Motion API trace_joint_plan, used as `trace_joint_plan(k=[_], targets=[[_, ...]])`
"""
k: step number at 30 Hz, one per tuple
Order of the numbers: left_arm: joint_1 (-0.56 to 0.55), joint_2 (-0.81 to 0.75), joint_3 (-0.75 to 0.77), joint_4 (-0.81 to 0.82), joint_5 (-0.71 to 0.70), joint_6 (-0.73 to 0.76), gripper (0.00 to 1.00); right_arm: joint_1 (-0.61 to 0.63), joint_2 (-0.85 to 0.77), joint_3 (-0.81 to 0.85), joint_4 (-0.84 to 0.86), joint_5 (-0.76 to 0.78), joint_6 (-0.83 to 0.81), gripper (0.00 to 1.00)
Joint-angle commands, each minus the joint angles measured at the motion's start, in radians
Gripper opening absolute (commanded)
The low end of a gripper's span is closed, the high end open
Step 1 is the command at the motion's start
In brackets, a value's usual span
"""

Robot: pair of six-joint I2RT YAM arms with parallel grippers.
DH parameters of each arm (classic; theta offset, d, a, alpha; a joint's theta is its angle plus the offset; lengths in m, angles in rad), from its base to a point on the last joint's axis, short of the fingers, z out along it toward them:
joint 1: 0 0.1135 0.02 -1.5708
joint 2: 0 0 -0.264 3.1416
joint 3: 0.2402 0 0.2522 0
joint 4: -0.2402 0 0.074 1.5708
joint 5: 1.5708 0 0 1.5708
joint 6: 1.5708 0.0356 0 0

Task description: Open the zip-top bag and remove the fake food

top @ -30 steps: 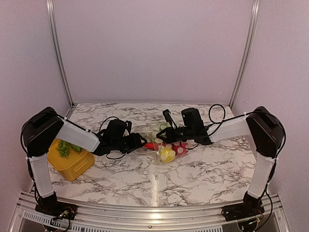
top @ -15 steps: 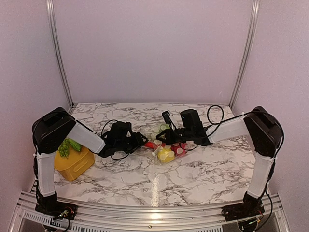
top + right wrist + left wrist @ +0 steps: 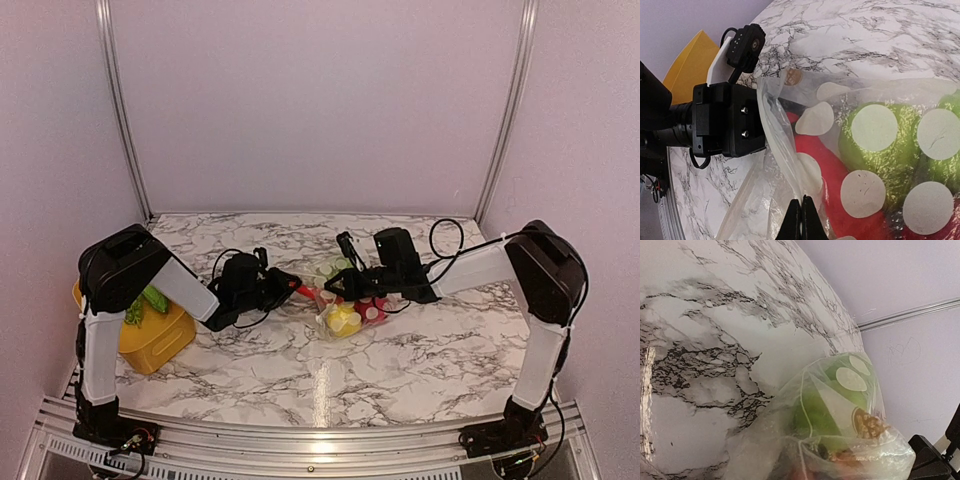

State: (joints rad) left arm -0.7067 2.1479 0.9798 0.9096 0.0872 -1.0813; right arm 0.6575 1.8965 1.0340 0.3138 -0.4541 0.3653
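Clear zip-top bag [image 3: 870, 125], right gripper [image 3: 801, 219] seemingly pinching

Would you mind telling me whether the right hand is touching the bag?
Touching. The right wrist view shows the right hand closed on a fold of the bag, with the plastic pinched at its tip.

The left hand [image 3: 288, 283] and right hand [image 3: 335, 285] are boxy black, behind white arm shells [image 3: 185, 285], black joints and looped cables [image 3: 445, 232].

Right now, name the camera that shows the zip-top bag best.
Right wrist: the zip-top bag fills the picture, its dots and the red and green fake food clear. Left wrist shows only one bulging end; top external shows it small.
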Motion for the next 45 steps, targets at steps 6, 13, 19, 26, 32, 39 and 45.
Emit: trace_joint_plan(k=[6,13,19,26,32,39,45], targets=[[0.003,-0.233,-0.147,0.014,-0.082,0.096,0.0,0.004,-0.052,-0.012,-0.003,0.036,0.003,0.0],[0.003,-0.406,-0.203,-0.086,-0.185,0.196,0.0,0.0,-0.086,-0.034,-0.012,0.064,-0.001,0.0],[0.004,-0.572,-0.197,-0.294,-0.27,0.343,0.0,-0.016,-0.127,-0.056,-0.011,0.074,-0.002,0.0],[0.073,-0.844,-0.17,-0.606,-0.222,0.442,0.0,-0.03,-0.137,-0.055,-0.025,0.066,-0.016,0.0],[0.186,-1.057,-0.096,-1.022,-0.205,0.532,0.0,-0.034,-0.136,-0.054,-0.03,0.056,-0.026,0.0],[0.301,-1.252,-0.011,-1.42,-0.251,0.589,0.0,-0.036,-0.125,-0.049,-0.029,0.039,-0.031,0.0],[0.345,-1.327,0.113,-1.699,-0.358,0.598,0.0,-0.036,-0.109,-0.042,-0.025,0.03,-0.034,0.0]])
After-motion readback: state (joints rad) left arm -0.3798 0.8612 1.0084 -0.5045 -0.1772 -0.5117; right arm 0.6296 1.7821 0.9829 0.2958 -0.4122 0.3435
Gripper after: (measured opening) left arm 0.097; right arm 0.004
